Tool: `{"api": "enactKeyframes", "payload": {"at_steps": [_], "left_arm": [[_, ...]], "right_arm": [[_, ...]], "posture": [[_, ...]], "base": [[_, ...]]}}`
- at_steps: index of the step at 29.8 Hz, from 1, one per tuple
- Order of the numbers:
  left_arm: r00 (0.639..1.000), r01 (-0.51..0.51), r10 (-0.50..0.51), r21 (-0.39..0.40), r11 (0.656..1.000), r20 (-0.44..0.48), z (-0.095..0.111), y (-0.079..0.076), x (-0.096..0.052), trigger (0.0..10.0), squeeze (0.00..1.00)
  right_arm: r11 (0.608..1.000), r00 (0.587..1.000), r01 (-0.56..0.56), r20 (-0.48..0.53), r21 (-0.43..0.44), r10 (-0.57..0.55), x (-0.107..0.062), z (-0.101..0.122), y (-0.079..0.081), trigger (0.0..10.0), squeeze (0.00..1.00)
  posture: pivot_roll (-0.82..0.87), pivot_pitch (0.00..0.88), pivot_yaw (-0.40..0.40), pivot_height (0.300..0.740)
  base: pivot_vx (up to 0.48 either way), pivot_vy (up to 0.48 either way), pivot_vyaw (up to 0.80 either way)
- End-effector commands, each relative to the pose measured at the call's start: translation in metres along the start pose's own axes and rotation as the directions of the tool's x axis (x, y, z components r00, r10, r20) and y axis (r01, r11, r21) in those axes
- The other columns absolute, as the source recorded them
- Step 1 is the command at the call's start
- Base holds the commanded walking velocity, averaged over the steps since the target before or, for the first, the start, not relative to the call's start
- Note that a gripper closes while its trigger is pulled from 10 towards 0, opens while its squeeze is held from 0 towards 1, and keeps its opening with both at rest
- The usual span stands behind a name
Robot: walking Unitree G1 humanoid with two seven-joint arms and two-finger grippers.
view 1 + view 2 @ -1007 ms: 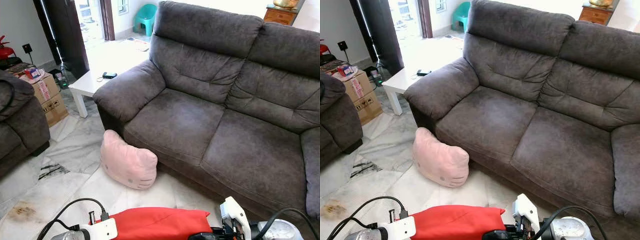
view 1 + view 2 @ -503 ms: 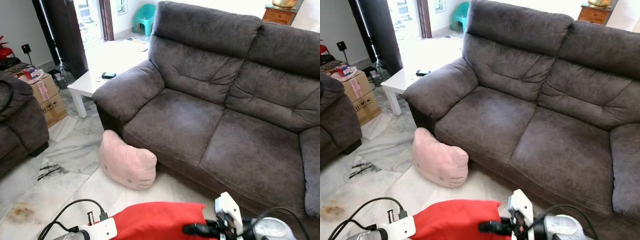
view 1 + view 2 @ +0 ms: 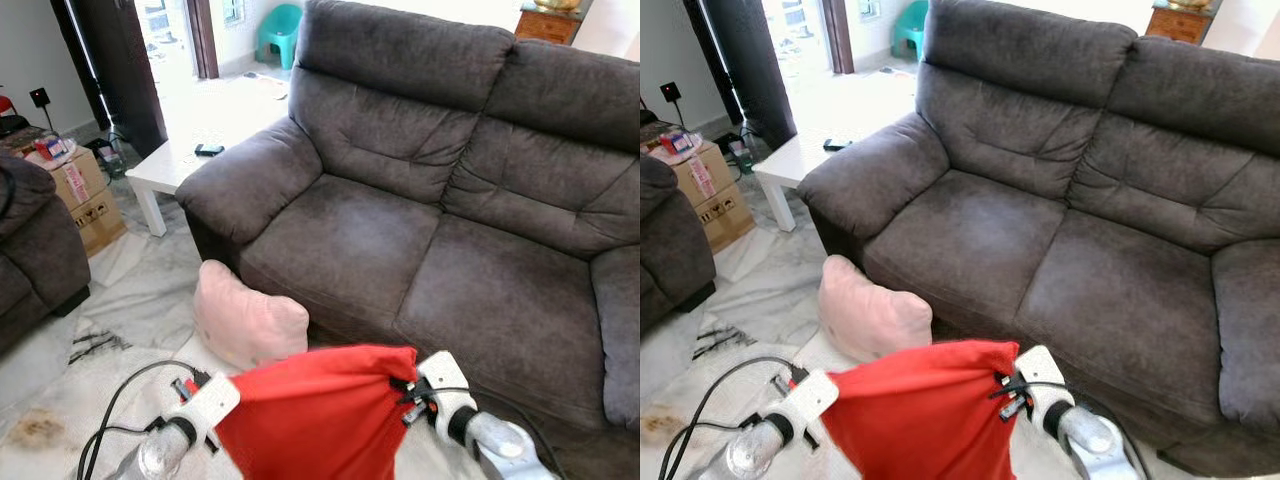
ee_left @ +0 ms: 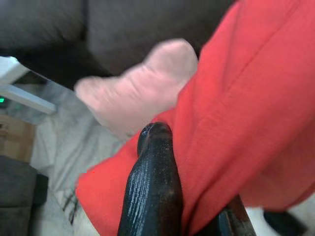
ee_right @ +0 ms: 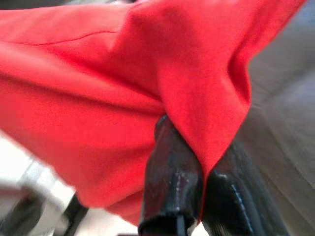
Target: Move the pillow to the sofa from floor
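Observation:
A red cloth [image 3: 310, 410] hangs in the air in front of me, held at both ends. My left gripper [image 4: 189, 194] is shut on its left edge, and my right gripper [image 5: 202, 162] is shut on its right corner, the red cloth pinched between the black fingers. The cloth is low and just short of the grey two-seat sofa [image 3: 400, 250], whose seat lies beyond it. A pink cat-face pillow [image 3: 250, 315] rests on the marble floor against the sofa's front, near its left armrest, partly hidden behind the red cloth.
A white low table [image 3: 165, 165] with a dark phone on it stands left of the sofa's armrest. A cardboard box [image 3: 85, 195] and a dark armchair [image 3: 35, 250] are at the far left. A black cable [image 3: 110, 430] trails by my left arm.
The left gripper has risen and the right one has come down with the red cloth, which has come up from the bottom edge and now hangs spread between them, covering part of the pink pillow. The camera has shifted slightly.

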State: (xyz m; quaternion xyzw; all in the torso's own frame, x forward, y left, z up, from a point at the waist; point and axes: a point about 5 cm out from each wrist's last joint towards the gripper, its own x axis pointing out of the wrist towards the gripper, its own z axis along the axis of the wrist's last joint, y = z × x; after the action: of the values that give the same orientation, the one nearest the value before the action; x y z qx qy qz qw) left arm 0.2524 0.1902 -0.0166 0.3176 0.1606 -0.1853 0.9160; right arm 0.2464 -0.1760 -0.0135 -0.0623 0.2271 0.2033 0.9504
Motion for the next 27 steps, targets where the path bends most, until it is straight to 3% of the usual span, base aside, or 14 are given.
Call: {"api": "enactKeyframes", "payload": {"at_steps": [1,8,15,17,19,27], "left_arm": [[0.993,-0.119,0.118,-0.045,0.992,-0.015,-0.003,0.019,-0.001,10.0,0.0],[0.974,-0.224,0.224,-0.187,0.957,-0.02,0.006,0.024,0.005,10.0,0.0],[0.971,-0.234,0.239,-0.206,0.95,-0.002,0.011,0.021,0.007,10.0,0.0],[0.969,-0.239,0.247,-0.224,0.945,0.008,0.016,0.021,0.01,10.0,0.0],[0.968,-0.239,0.249,-0.232,0.943,0.015,0.018,0.021,0.011,10.0,0.0],[0.963,-0.251,0.269,-0.257,0.933,0.036,0.024,0.021,0.013,10.0,0.0]], "right_arm": [[0.977,0.978,0.204,0.028,0.065,-0.206,-0.009,0.002,-0.031,10.0,0.0],[0.937,0.955,0.295,-0.03,0.188,-0.295,-0.007,-0.021,-0.019,10.0,0.0],[0.919,0.952,0.305,-0.056,0.251,-0.301,-0.008,-0.032,-0.01,10.0,0.0],[0.921,0.979,0.2,-0.024,0.333,-0.204,-0.003,-0.03,0.002,10.0,0.0],[0.929,0.99,0.131,0.0,0.346,-0.14,-0.001,-0.029,0.009,10.0,0.0],[0.914,0.999,0.031,0.027,0.404,-0.046,0.0,-0.034,0.025,10.0,0.0]], "posture": [[0.01,0.0,-0.044,0.74],[0.02,0.0,-0.039,0.74],[0.03,0.0,-0.045,0.74],[0.03,0.0,-0.051,0.74],[0.04,0.0,-0.054,0.74],[0.04,0.0,-0.06,0.74]], "base": [[0.0,0.0,0.0],[0.0,0.0,0.0],[0.0,0.0,0.0],[0.0,0.0,0.0],[0.0,0.0,0.0],[0.0,0.0,0.0]]}}
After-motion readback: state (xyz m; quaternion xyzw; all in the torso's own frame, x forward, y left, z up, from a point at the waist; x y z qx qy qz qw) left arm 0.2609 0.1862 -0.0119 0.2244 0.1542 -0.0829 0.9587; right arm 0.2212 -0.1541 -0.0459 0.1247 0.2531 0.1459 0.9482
